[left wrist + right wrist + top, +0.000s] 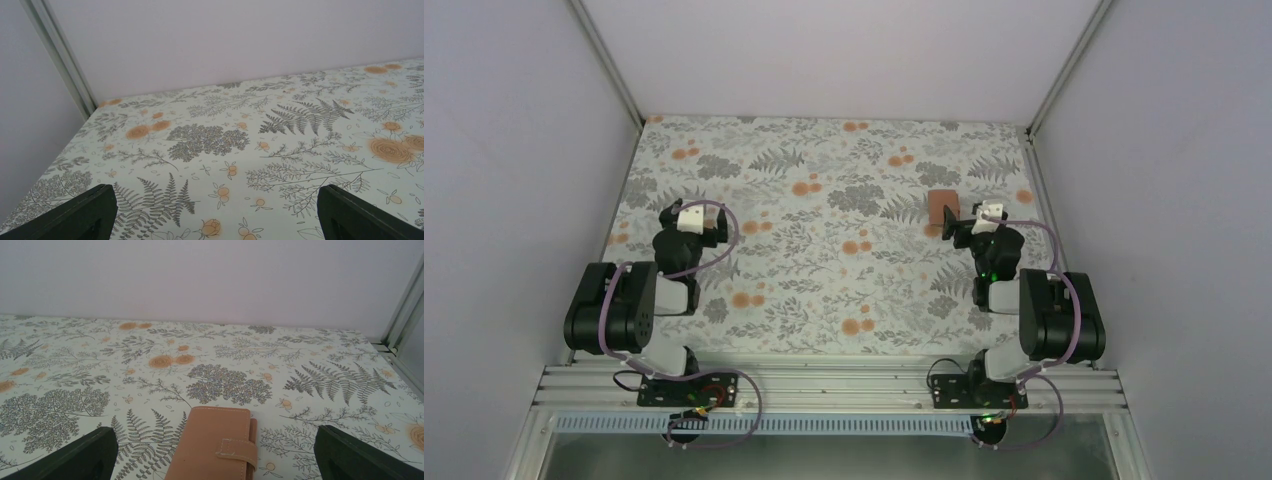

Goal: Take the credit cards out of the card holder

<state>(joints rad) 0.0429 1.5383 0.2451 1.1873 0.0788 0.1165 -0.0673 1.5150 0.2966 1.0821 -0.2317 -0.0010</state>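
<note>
Top view: card holder (943,208) lies shut, tan side up, flat on the table (824,250), far right half. My right jaws sit just at its near edge. Neither tip touches it. Left jaws are well apart from it, over the left half, with nothing near them. Right arm (1049,315) is the closest, so it makes sense that it leads.

Left wrist view: both fingers (82,215) sit in the bottom corners, spread as wide as they go. Only patterned table between them. Holding nothing. Holder not in this view.

Right wrist view: holder (212,445) is dead centre between my fingers (87,455), low in frame, strap tab (239,450) wrapped over its right edge. Right jaws fully spread, gripping nothing, tips clear of the holder on both sides. My read: they're wide so I can straddle it on the way down.

No cards visible in any view. I take it they're inside, behind the strap.

Status, as I judge it: approach only, nothing extracted yet. Next move likely needs the strap freed and the fold opened. One arm should pin the holder while the other pulls, so the left has to come across.

Risk: it's thin and flat on a smooth cover, so it may slide rather than lift.
</note>
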